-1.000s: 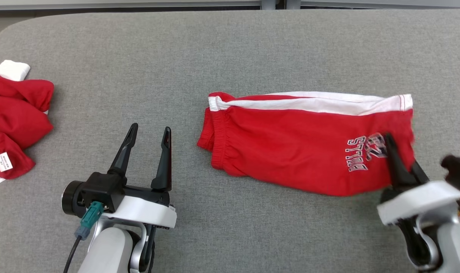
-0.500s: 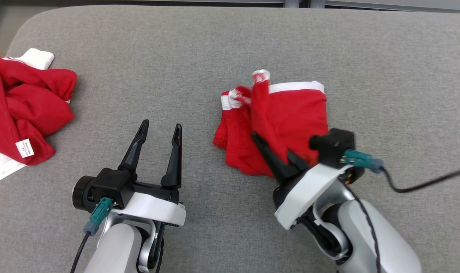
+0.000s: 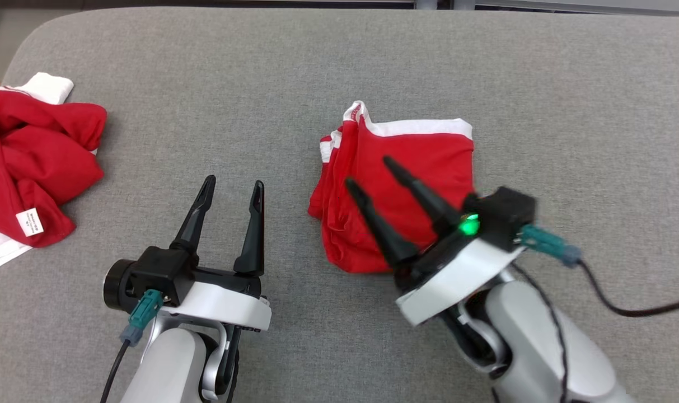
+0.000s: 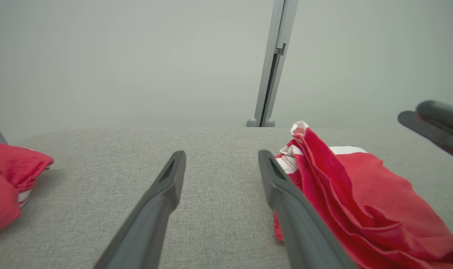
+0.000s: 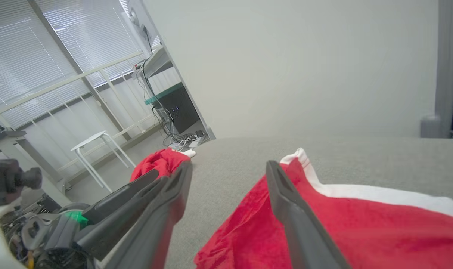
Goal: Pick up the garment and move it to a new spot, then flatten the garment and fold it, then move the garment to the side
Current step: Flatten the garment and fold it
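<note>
Head view: the folded red shorts (image 3: 412, 168) lie on the grey table (image 3: 317, 67) a little right of centre, white band along the far edge and the stacked folds bunched at their left side. The right gripper (image 3: 368, 172) hangs directly over them, its two fingers spread wide with nothing between them, pointing up and to the left across the cloth. The left gripper (image 3: 234, 182) is equally wide open and empty, and it sits well apart from the shorts on their left. The right arm is plainly the nearer one for moving the bundle aside. The bundle looks about as deep as it is wide, so its long axis is hard to call.

The right fingertips hover above the cloth. The right wrist covers the shorts' near right corner. A second red garment (image 3: 31, 168) at the far left is cut off by the picture edge.
</note>
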